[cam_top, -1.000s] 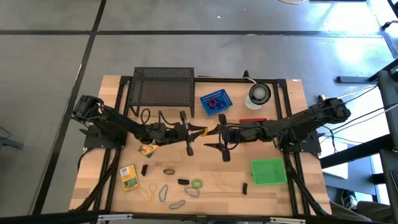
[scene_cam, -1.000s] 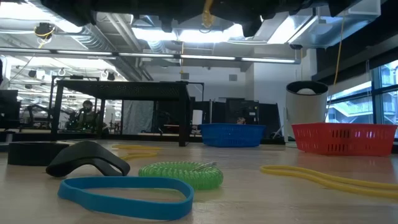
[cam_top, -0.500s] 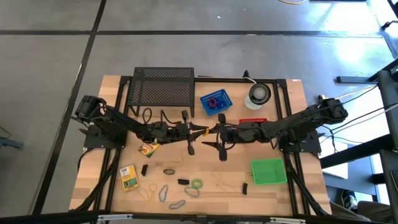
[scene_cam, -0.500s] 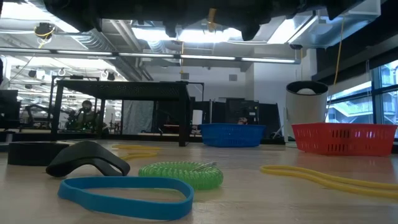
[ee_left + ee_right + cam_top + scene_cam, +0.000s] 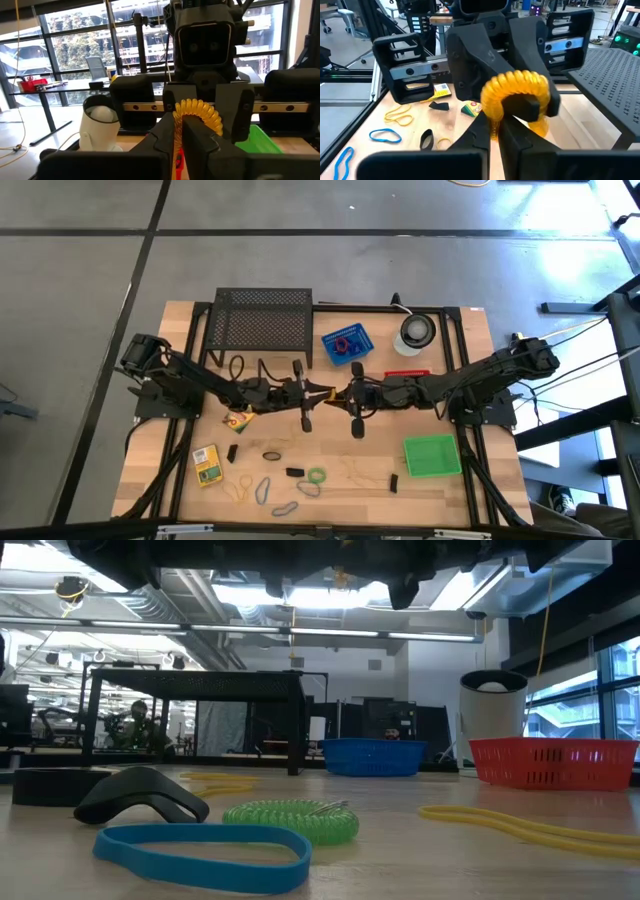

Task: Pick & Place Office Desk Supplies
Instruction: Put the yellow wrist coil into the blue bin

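Bright overhead strip lights, window daylight behind; low view foreground soft; wrist views sharp.

Both grippers, left (image 5: 322, 392) and right (image 5: 340, 393), meet tip to tip mid-table, arms spanning the width and blocking passage across. Behind: mesh rack (image 5: 262, 326), blue bin (image 5: 346, 344), white cylindrical bin. Near side: bands (image 5: 258, 489) and clips (image 5: 294, 473) scattered, green tray (image 5: 432, 456) at right; open wood between.
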You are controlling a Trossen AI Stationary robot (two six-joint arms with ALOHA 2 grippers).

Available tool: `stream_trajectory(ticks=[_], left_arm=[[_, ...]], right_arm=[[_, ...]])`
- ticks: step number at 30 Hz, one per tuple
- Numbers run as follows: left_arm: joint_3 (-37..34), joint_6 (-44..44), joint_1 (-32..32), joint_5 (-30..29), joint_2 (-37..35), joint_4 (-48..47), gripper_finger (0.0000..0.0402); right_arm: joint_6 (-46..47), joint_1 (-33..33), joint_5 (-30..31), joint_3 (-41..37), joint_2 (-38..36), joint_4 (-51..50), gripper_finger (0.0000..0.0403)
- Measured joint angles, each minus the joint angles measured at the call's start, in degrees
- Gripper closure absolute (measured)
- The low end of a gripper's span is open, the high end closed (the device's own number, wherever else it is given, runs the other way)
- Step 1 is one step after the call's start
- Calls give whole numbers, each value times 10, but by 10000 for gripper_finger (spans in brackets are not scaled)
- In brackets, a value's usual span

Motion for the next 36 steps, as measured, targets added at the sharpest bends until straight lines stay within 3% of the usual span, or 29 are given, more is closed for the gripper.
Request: stream_trajectory(ticks=[5, 9, 13, 17, 24, 31, 36], left_arm=[[0, -5, -7, -15, 0, -7, 350], [0, -23, -9, -33, 0, -27, 305], [0, -30, -10, -77, -4, -84, 261], [0, -41, -14, -137, -16, -162, 234], [0, -86, -20, -212, -39, -266, 231], [0, -120, -31, -219, -47, -310, 233], [0, -120, -37, -223, -47, -310, 233]], right_arm=[[28, 0, 25, 0, 0, -21, 372], [35, -7, 55, 0, -3, -47, 381], [55, -23, 59, 0, -17, -93, 389], [73, -41, 102, 0, -32, -160, 387], [103, -105, 144, 0, -37, -228, 384], [155, -190, 162, 0, -20, -254, 384], [202, -241, 160, 0, 33, -252, 384]])
